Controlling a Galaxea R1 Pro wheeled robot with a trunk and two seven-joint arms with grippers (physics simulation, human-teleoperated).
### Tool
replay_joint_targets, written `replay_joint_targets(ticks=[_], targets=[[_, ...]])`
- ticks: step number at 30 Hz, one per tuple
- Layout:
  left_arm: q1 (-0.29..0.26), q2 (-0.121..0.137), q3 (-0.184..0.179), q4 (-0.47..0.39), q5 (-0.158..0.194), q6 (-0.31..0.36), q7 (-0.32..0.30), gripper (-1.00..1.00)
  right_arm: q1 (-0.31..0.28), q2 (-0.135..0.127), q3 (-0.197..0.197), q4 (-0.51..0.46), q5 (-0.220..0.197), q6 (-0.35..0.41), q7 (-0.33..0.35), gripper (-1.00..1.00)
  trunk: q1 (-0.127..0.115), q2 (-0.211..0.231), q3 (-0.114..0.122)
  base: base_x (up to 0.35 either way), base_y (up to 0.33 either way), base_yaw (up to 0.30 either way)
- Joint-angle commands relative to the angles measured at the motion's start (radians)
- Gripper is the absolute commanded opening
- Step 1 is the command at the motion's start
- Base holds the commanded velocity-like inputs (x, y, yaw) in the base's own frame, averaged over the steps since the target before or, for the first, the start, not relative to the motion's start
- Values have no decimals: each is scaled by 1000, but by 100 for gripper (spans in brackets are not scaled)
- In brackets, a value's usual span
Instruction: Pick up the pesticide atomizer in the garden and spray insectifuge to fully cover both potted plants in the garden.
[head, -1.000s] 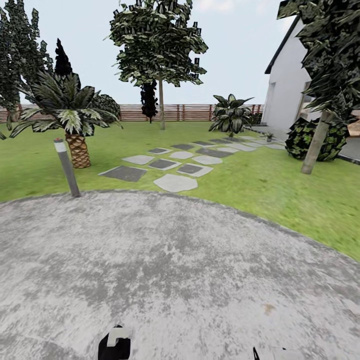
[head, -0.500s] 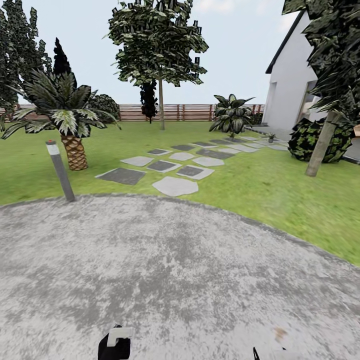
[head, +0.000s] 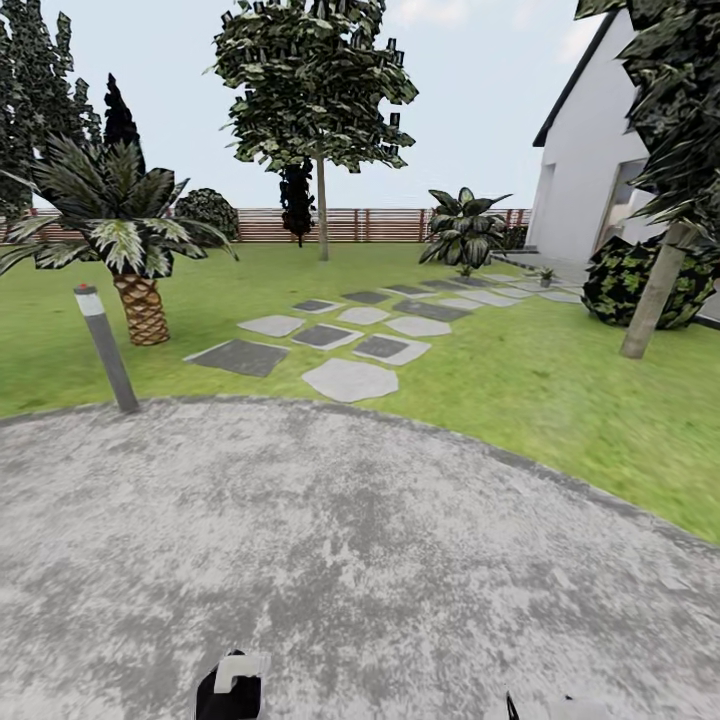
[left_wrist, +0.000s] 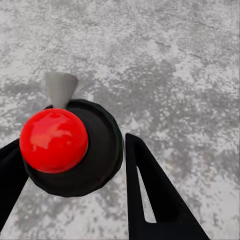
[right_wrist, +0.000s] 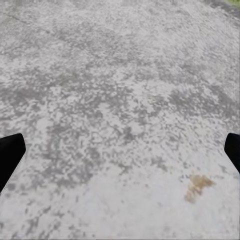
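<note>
Grey speckled paving lies under the robot, and the pale and dark grey stepping-stone path (head: 345, 335) across the green lawn (head: 560, 390) serves as the reference mark.

Left of the path stand a slanted grey bollard lamp (head: 105, 348) and a short palm (head: 130, 235).

Well short of the path, on the paving, the left gripper (left_wrist: 70, 145) has its black fingers set close against either side of a dark round body with a red dome and a pale nozzle. This is judged to be the pesticide atomizer (left_wrist: 97, 155) seen end-on and pinched. In the head view its white L-shaped part shows at the lower edge.

At the path's far end, beyond a big broad-leaved plant (head: 462, 228), one small potted plant (head: 546, 272) sits near the white house (head: 585, 180). The second pot cannot be made out.

Right of the path are a round dark bush (head: 625, 280) and a tree trunk (head: 652, 305).

The right gripper (right_wrist: 120, 150) is spread wide over bare paving and carries nothing.

Risks, as judged:
- Uneven stones or the paving edge may jolt the base and loosen the bottle in the grip.
- A wide line to the right may foul the trunk.
- Spraying from this range would miss the plants.
</note>
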Motion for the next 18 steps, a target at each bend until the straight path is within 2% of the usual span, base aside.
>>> replay_joint_targets(ticks=[1,18], targets=[[-1,0,-3,1,2,-3,3,-100,-1,0,0,1,5,-2,-4,100,0,0,-1,334,0,0],[0,0,-3,1,2,-3,3,-100,-1,0,0,2,5,-2,-4,100,0,0,-1,334,0,0]])
